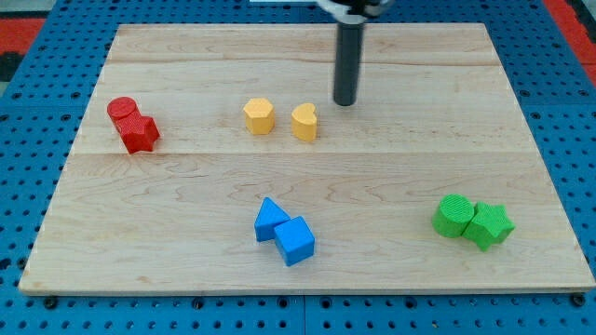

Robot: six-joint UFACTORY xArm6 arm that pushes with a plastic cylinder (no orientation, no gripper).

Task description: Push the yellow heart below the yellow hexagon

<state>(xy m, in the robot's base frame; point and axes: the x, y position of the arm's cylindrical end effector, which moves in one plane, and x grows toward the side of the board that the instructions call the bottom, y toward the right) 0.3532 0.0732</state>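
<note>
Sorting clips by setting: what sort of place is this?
Likely a robotics lab bench: a wooden board on a blue pegboard surface, my tip above-right of the yellow heart.

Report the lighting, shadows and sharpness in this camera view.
Camera view: even, soft light on the wooden board, no glare; blocks such as the yellow heart and yellow hexagon cast only faint shadows; all blocks look sharp, but my tip is blurred.

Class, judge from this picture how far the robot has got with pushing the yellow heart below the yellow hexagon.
Done: nothing yet; the yellow heart sits beside the yellow hexagon, on its right in the view, not below it. In hand: my tip stands just up and right of the heart, apart from it. Left: the whole push down and leftward.
</note>
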